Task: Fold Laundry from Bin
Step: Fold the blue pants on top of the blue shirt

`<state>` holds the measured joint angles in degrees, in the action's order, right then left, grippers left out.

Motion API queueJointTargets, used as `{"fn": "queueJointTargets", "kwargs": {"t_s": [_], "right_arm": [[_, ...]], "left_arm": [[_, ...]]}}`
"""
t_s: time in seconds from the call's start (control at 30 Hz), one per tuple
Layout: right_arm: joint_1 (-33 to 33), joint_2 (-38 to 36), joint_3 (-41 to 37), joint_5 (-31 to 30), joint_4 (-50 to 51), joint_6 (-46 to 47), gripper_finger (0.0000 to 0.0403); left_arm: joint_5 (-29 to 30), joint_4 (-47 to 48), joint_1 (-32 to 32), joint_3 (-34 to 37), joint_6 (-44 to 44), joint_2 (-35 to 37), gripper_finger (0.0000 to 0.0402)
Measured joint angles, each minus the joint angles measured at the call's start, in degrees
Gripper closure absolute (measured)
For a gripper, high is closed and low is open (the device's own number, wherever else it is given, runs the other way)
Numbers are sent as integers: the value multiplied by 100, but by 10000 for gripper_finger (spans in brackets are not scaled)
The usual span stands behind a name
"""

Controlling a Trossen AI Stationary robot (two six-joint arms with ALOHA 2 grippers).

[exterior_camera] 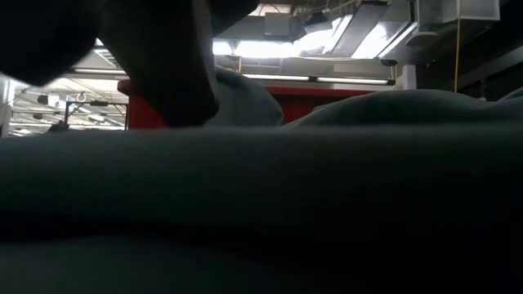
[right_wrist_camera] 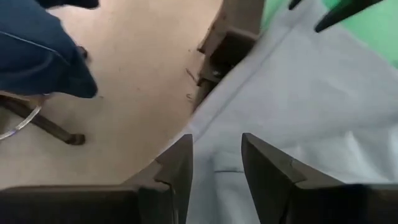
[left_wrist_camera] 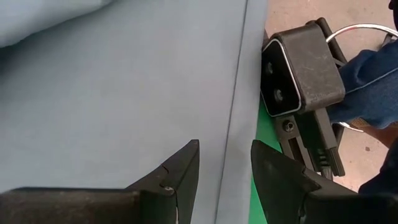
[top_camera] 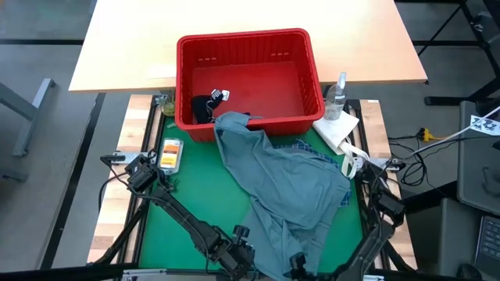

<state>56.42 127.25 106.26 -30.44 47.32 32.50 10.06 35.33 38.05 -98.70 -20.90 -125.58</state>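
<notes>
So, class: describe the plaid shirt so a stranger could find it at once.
Start at the red bin and move onto the green mat. The large grey-blue garment sprawls there; the plaid shirt peeks out beneath it, the only checked fabric.

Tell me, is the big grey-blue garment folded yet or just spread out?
Not folded: the grey-blue garment lies rumpled across the green mat, one end draped over the red bin's rim.

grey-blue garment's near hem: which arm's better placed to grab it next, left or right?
Probably left, narrowly. The left gripper has open fingers straddling the hem seam of the grey-blue garment. The right gripper, also open, hovers where that cloth overhangs the table edge.
</notes>
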Motion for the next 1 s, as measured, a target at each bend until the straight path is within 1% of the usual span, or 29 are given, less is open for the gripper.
{"fn": "queueJointTargets", "kwargs": {"t_s": [0.1,0.33,0.47,0.53,0.63,0.8,1.0], "right_arm": [[-36,8,-4,-93,122,-42,265],[-22,72,-3,-94,214,-176,265],[-20,232,-2,223,415,-246,265],[-21,305,-4,261,517,-252,265],[-19,325,-4,157,660,-242,265],[-32,325,-4,-243,858,-130,265],[-62,325,-4,-45,982,-67,265]], "left_arm": [[3,2,0,0,0,0,263],[3,0,1,1,0,-1,263],[1,-1,2,2,0,0,263],[1,-2,2,2,2,0,263],[1,-2,2,2,2,0,263],[1,-2,2,2,0,0,263],[0,-2,0,2,-3,-1,263]]}}
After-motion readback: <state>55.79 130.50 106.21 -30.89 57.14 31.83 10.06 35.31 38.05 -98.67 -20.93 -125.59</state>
